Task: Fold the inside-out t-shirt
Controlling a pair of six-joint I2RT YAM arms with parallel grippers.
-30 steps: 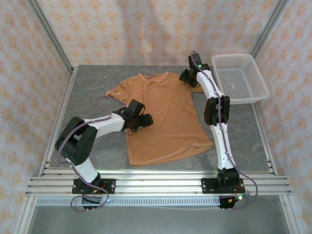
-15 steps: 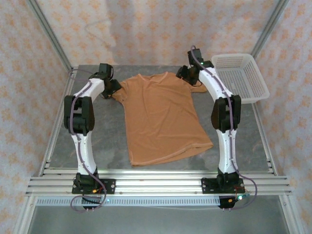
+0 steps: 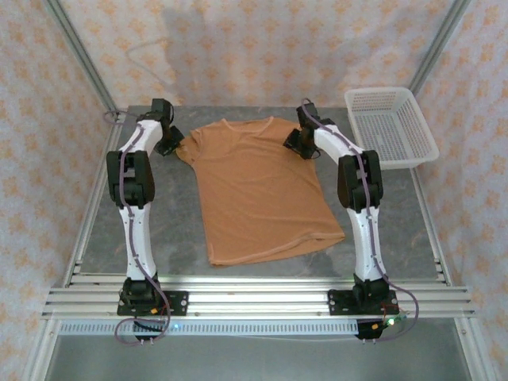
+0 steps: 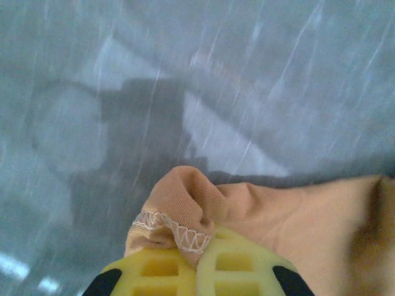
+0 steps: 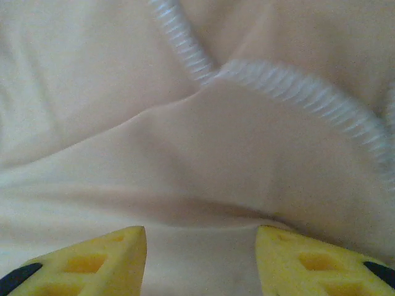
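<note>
Grey table bearing spread tan t-shirt, white basket far right.

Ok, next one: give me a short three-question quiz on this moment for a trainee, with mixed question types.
1. True or false: the left gripper is shut on the sleeve hem of the t-shirt.
2. The right gripper is: A) shut on cloth; B) open over the t-shirt; C) shut on nothing.
3. Fill in: the white mesh basket stands at the far ___ corner of the table.
Key: 1 true; 2 B; 3 right.
</note>
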